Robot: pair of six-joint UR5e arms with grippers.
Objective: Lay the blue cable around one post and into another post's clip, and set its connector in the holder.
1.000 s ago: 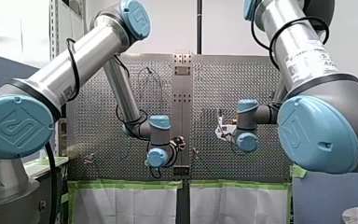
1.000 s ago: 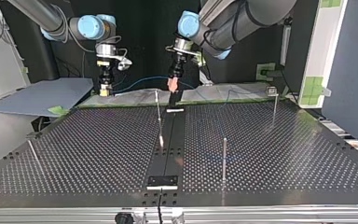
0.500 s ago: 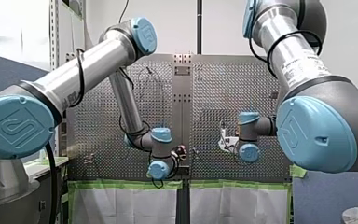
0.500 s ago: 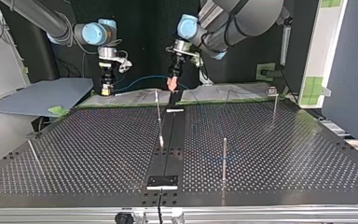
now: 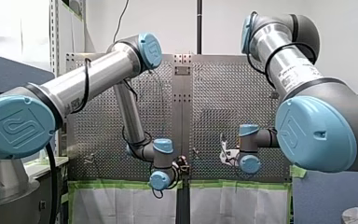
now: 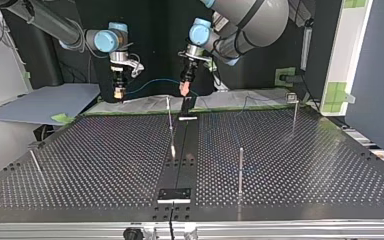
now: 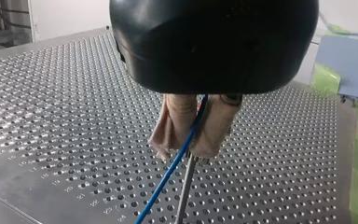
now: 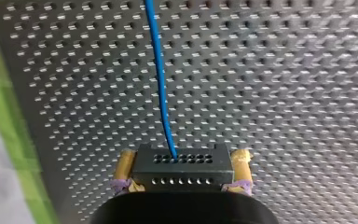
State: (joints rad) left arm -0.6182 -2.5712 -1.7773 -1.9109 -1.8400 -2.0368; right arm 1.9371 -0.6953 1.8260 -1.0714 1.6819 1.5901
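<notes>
My left gripper: pressed onto the blue cable, probably to steer it at the post just beneath.
Cable span: hangs between both grippers, off the counter.
My right gripper: clamps the connector, kept for the holder.

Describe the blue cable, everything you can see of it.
The blue cable is thin, smooth and looks plastic-sheathed. One end enters a hole in a black, many-holed connector, which my right end effector grips between yellow pads. In the top view the cable spans the gap between both end effectors in an arc. My left end effector pinches it between beige pads. Below them it slants down, beside a metal post.
</notes>
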